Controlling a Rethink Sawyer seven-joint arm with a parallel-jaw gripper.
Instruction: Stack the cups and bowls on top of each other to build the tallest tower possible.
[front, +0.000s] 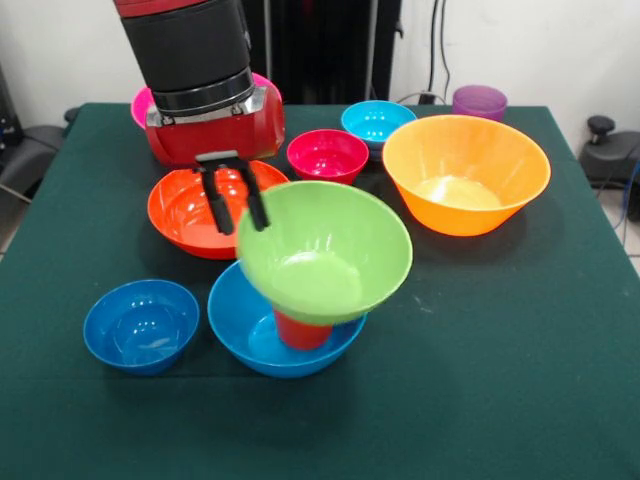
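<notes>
A lime green bowl (330, 250) sits tilted on an orange-red cup (300, 332) that stands in a sky-blue bowl (235, 320); together they form the tower. My gripper (243, 227) is at the green bowl's upper left rim. One finger is inside the rim and the other is outside, over the red-orange bowl (180, 215), so it is open around the rim. A large orange bowl (465, 175) stands at the right. A purple cup (479, 101) stands at the far right.
A dark blue bowl (140, 325) sits left of the tower. A magenta-red bowl (327, 155) and a cyan bowl (377, 122) sit behind it. A pink bowl (140, 105) is partly hidden behind the arm. The table is covered in green cloth (500, 380).
</notes>
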